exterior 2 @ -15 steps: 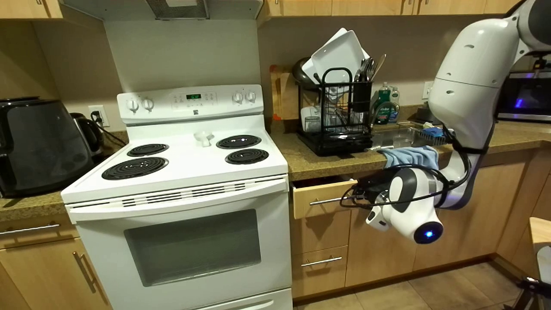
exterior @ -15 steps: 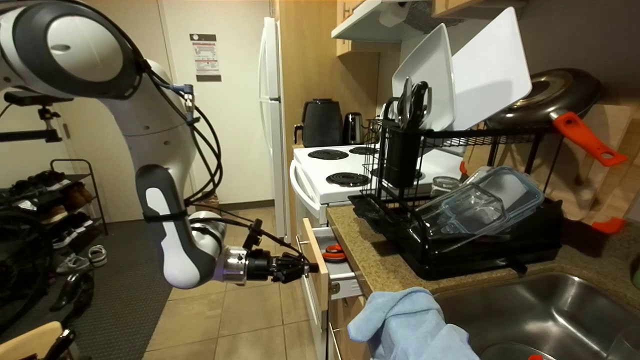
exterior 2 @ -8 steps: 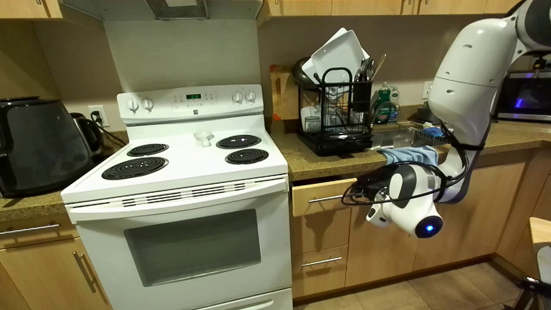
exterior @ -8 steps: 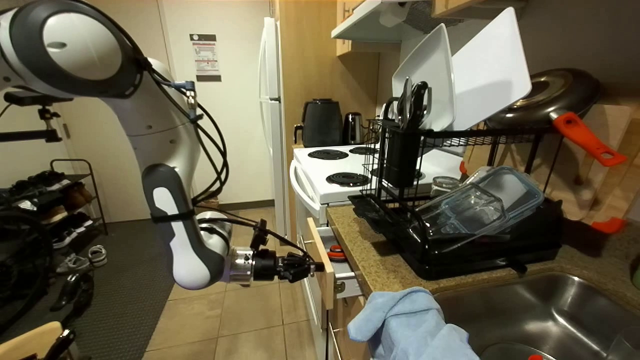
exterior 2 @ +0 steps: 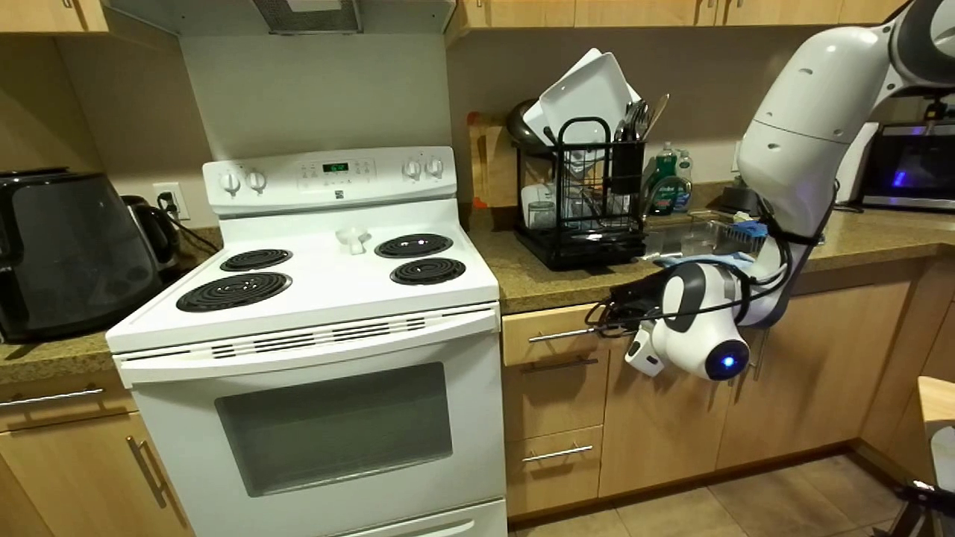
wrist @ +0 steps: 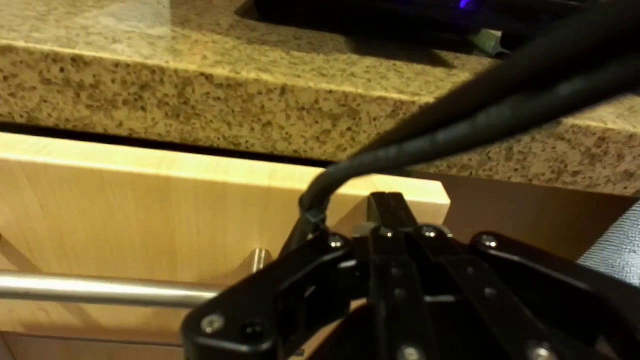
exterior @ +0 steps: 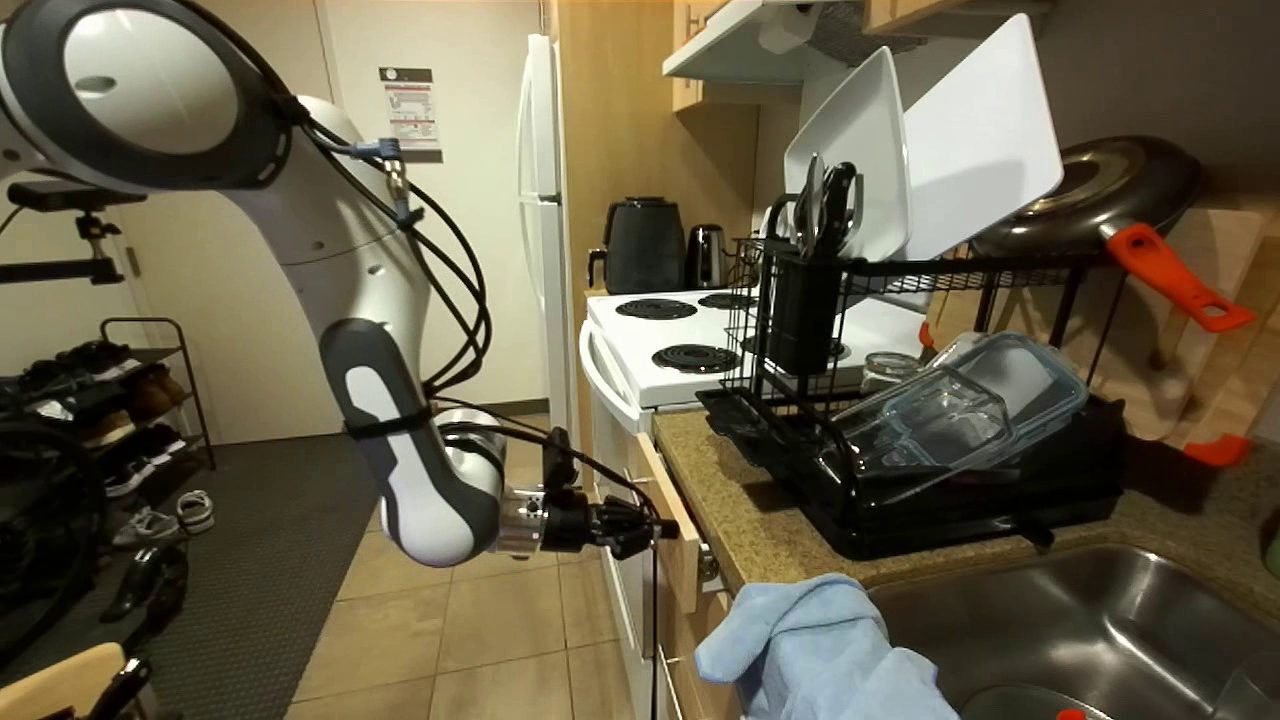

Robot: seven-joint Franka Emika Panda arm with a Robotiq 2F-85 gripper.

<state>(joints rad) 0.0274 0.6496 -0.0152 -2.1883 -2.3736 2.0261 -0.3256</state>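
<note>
My gripper (wrist: 390, 206) is shut, its two fingertips together with nothing between them. In the wrist view the tips lie against, or right in front of, the light wood drawer front (wrist: 125, 215), near its right end. The drawer's metal bar handle (wrist: 100, 290) runs to the left of the fingers, apart from the tips. In an exterior view the gripper (exterior: 666, 530) meets the outer face of the drawer front (exterior: 686, 575), which stands slightly out from the cabinet. Cables and the wrist mostly hide the fingers in an exterior view, beside the drawer front (exterior 2: 537, 355).
The granite countertop (wrist: 200, 100) overhangs just behind the drawer. On it stands a black dish rack (exterior: 800, 400) with plates and glass containers. A blue cloth (exterior: 820, 650) hangs over the edge by the sink (exterior: 1100, 600). A white stove (exterior 2: 336, 335) adjoins the drawers. Loose black cables loop past the gripper.
The arm has moved toward the counter, and the drawer has slid inward with it. Red-handled items seen inside the drawer before are now hidden.
</note>
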